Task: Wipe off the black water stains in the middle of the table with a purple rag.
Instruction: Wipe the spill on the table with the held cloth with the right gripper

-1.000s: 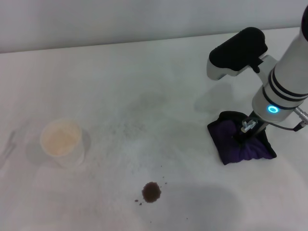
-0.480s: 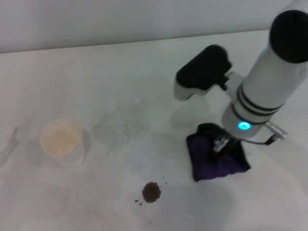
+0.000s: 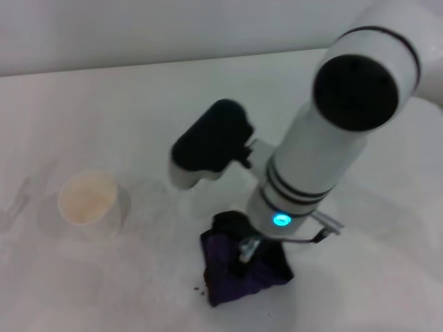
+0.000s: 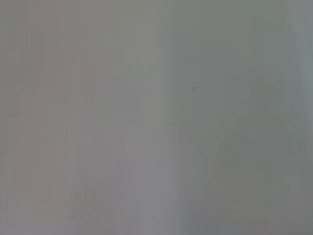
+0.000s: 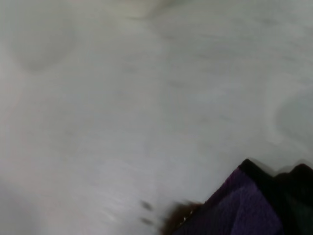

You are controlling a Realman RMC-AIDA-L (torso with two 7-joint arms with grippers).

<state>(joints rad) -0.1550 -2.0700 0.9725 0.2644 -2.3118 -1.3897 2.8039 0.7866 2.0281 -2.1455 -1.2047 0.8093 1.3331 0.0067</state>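
The purple rag [image 3: 239,273] lies bunched on the white table [image 3: 104,104] near its front middle, and my right gripper [image 3: 246,253] is pressed down into it and shut on it. In the head view the rag covers the dark brown stains, with only a tiny dark speck [image 3: 199,290] showing at its left edge. In the right wrist view the rag [image 5: 247,208] fills one corner, and a dark brown part of the stains [image 5: 172,223] peeks out from under its edge, with small specks beside it. My left gripper is out of view.
A white paper cup [image 3: 88,199] stands on the table to the left of the rag. My right arm's white forearm [image 3: 318,159] reaches in from the upper right over the table's middle. The left wrist view shows only a plain grey surface.
My right arm has swept left and toward the front edge, dragging the purple rag from the right side onto the dark stain, which is now mostly covered.
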